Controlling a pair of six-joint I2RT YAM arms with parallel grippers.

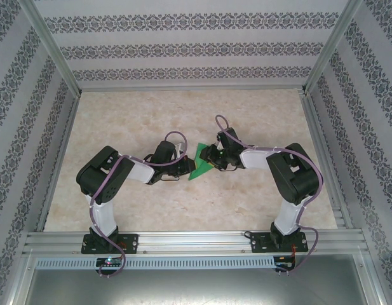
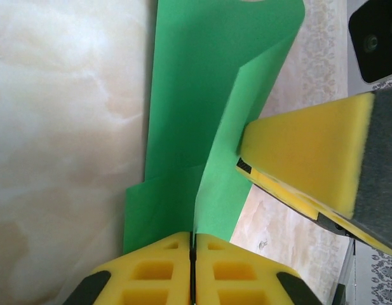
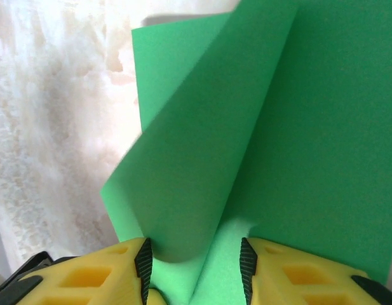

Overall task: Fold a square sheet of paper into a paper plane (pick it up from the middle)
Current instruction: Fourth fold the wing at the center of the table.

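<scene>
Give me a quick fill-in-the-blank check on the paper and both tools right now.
1. The left tool is ___ on the green paper sheet.
2. The jaws of the right tool stand ___, with a curled flap of the sheet between them.
3. In the top view, the sheet lies ___ the two tools.

Missing words: shut; apart; between.

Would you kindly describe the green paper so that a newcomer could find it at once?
On the pale marbled table, look at the middle, where the left gripper and right gripper meet. Between them is the sheet of paper, pinched by the left one. It is the only bright green thing, partly folded, one flap curling up.
</scene>
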